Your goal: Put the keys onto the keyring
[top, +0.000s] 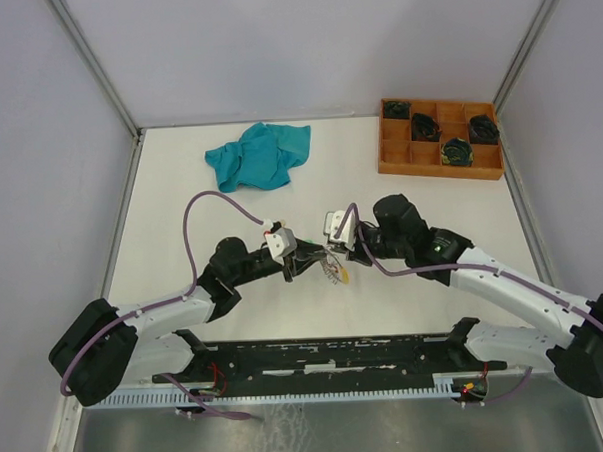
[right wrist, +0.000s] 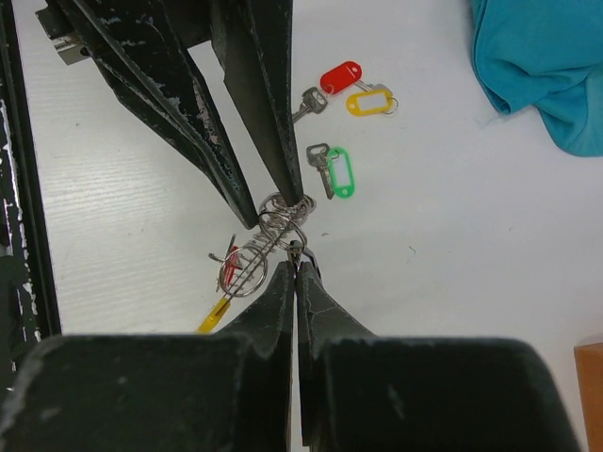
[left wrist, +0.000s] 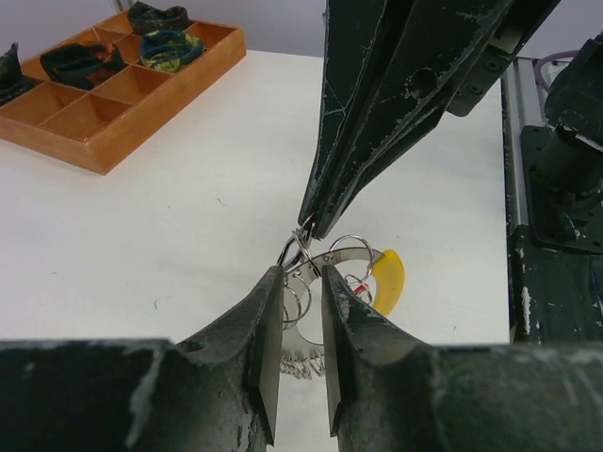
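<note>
Silvery wire keyring with yellow sleeve: frame centre, held by the right gripper.
Left gripper: slightly open around the keyring.
Right gripper: pressed together on its edge.
Silver keys with red, yellow and green tags: loose on the white table, upper centre, seemingly unthreaded.
Most of the threading is judged outstanding.

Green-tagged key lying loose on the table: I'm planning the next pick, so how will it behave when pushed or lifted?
The green-tagged key lies flat on the smooth white table, so a push would probably slide it rather than roll it. Its tag is a separate piece, so if lifted by the tag the key would likely dangle. It looks thin and light.
</note>
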### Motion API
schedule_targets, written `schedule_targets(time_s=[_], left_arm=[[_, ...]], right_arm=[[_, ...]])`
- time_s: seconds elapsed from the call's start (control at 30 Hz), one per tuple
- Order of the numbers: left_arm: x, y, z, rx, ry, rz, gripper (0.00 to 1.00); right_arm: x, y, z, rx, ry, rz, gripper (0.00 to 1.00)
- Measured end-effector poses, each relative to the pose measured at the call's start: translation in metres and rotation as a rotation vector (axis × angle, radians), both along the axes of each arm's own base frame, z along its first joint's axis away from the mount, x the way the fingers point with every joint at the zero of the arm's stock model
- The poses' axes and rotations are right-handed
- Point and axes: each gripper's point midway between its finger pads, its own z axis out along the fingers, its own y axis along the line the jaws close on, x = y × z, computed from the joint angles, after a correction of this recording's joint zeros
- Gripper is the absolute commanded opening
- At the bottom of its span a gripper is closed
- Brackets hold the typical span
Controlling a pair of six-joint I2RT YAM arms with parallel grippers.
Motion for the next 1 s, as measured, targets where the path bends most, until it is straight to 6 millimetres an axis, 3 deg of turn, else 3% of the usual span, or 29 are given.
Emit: schedule_targets(time_s=[0.43,0.73,1.0], left_arm=[[0.003,-0.006,0.001,0.015,0.119,0.002,0.36],[0.008,-0.012,0.000,0.031,0.272,0.029,0.28],[0.005,-0.017,-0.015,0.065,0.417,0.027,0.16]], right_arm=[[-0.004,-0.003,-0.009,-0.104,0.025,0.060,0.01],[-0.004,-0.004,-0.015,-0.124,0.038,0.064,0.01],[-0.004,-0.003,-0.015,-0.125,0.037,0.066,0.01]])
